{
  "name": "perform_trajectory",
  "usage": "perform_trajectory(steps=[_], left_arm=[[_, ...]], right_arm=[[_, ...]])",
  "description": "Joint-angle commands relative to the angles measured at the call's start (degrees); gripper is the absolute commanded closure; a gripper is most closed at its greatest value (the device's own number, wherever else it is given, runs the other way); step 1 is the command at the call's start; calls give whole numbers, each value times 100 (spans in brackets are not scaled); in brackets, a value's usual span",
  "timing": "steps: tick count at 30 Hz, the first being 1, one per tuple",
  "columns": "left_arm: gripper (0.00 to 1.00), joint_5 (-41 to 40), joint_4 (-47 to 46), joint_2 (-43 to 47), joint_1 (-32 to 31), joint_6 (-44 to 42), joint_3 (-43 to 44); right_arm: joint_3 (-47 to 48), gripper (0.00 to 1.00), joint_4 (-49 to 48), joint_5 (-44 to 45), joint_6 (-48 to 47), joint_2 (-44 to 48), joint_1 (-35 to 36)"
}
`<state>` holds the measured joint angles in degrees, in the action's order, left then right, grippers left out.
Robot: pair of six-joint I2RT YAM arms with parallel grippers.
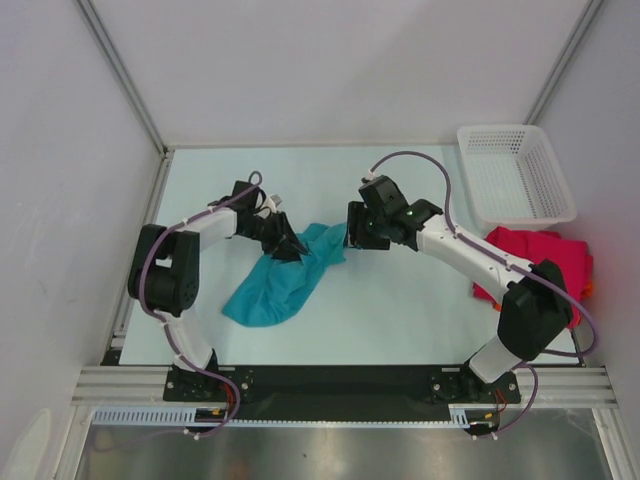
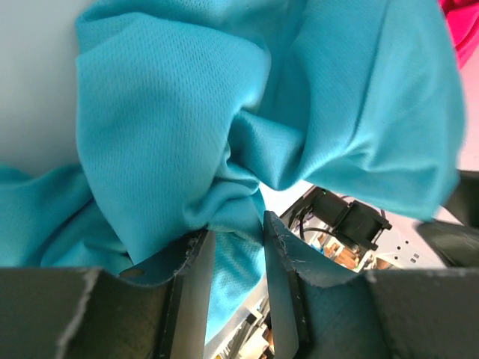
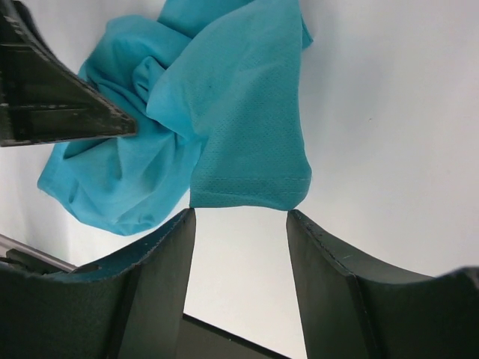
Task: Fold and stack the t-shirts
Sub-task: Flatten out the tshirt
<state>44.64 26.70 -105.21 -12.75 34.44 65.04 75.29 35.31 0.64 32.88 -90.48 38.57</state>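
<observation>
Teal t-shirt [image 1: 270,290]: is lying crumpled near the middle of the surface [image 1: 400,320], with its bulk trailing toward 7 o'clock and one end reaching toward 1 o'clock.
Long axis: is running along the 7-to-1 o'clock line in the top view, with a stitched sleeve hem [image 3: 251,183] forming the 1 o'clock end.
Left hand [image 1: 288,246]: is pinching a gathered bunch of the teal cloth between narrowed jaws, close to the shirt's upper end.
Right hand [image 1: 352,234]: is hovering with jaws wide and is holding nothing.
Deciding relation: the hem is sitting just past the right hand's fingertips. It is at 12 o'clock of the gap in the right wrist view and at 9 o'clock of that hand from above, near but not between the jaws.
Nearer arm: the right hand is facing the free hem, and the left is already occupied.
Next move, as a judgement: the right hand is probably needing a short advance toward 9 o'clock before closing.
Other shirts: a crimson-pink t-shirt [image 1: 540,255] is resting at the 3 o'clock edge, well apart from both hands, with an orange edge [image 1: 591,290] showing beside it.
White mesh basket [image 1: 470,135]: is sitting at 2 o'clock.
</observation>
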Motion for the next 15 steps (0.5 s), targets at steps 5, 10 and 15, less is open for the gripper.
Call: perform_trajectory(steps=[5,10,15], left_arm=[[63,-377,529,791,343,-393,387],[63,-395,705,827,537,-481,554],[63,-404,828,844,625,-543,624]], right_arm=[[-418,43,-279,129,130,-172,160],[-813,43,-270,366,174,126,186],[-1577,43,-445,296,411,566,204]])
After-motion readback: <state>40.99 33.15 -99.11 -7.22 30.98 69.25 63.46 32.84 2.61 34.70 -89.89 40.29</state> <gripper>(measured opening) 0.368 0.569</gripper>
